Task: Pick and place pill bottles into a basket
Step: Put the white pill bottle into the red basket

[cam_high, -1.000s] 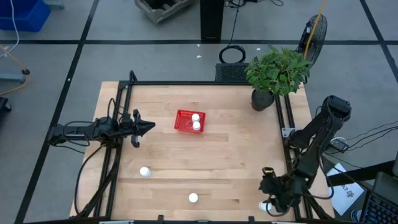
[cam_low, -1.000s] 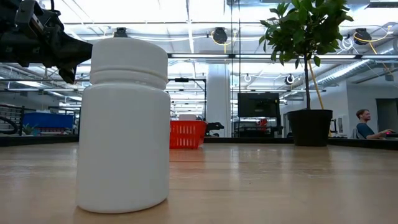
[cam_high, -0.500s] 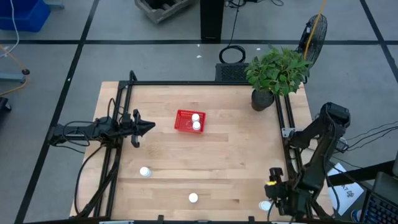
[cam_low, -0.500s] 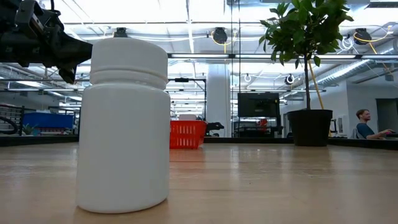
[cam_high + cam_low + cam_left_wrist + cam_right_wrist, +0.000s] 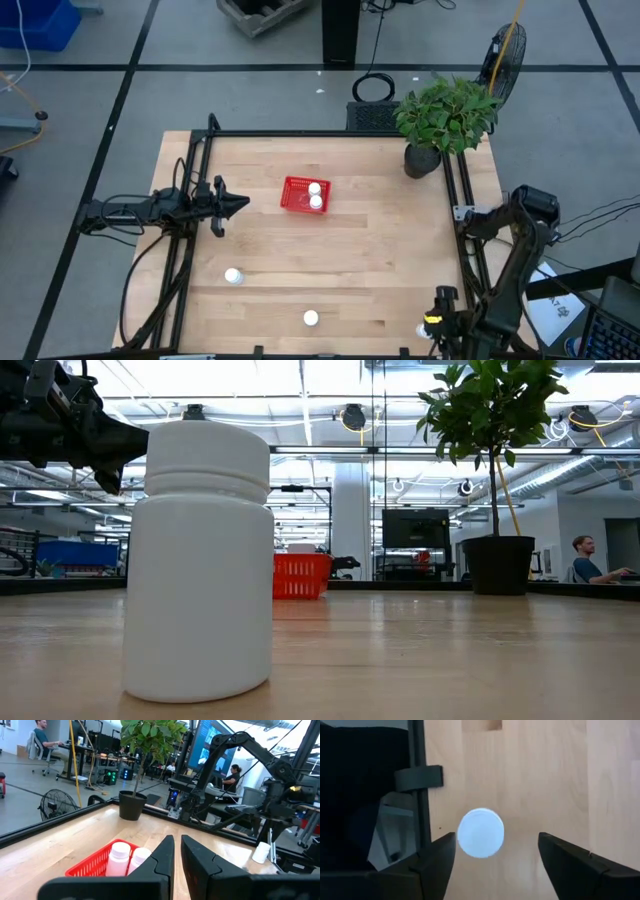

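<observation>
The red mesh basket (image 5: 304, 195) stands at the table's middle and holds two white pill bottles (image 5: 315, 195); it also shows in the left wrist view (image 5: 95, 865) and the low view (image 5: 300, 575). Two bottles stand on the table near the front edge (image 5: 233, 275) (image 5: 311, 318); one fills the low view (image 5: 200, 560). Another bottle (image 5: 480, 832) stands at the near right corner. My right gripper (image 5: 496, 841) is open and points down over it, a finger on either side, not touching it; it shows in the high view (image 5: 438, 320). My left gripper (image 5: 177, 857) is shut, empty, left of the basket (image 5: 240, 203).
A potted plant (image 5: 440, 125) stands at the far right corner. Black frame rails run along the table's left side (image 5: 185, 230) and right side (image 5: 462, 220); one rail (image 5: 417, 795) lies close beside the corner bottle. People sit in the room beyond the table.
My right gripper has gone toward the table's near edge, to a place over the bottle at the near right corner. The bottles and the basket have kept still.
</observation>
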Controlling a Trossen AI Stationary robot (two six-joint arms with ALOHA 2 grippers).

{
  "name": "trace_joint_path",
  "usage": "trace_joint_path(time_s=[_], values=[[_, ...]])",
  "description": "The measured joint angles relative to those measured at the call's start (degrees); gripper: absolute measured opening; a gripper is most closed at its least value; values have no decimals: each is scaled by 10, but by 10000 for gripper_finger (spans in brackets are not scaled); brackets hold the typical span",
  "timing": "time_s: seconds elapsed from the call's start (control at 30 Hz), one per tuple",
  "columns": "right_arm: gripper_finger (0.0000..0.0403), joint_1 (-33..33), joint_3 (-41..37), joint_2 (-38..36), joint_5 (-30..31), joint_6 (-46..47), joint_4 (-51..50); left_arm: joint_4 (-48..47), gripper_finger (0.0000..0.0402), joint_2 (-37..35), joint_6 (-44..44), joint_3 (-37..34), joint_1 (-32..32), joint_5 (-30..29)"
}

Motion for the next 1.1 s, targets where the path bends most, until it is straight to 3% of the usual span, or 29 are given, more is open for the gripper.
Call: trace_joint_path(time_s=[0.33,0.6,1.1], values=[[347,15,0,3,15,18,0,0,37,0,0,0,0,0],[345,15,-25,3,13,20,50,0,37,0,0,0,0,0],[342,14,-25,16,13,15,52,0,37,0,0,0,0,0]])
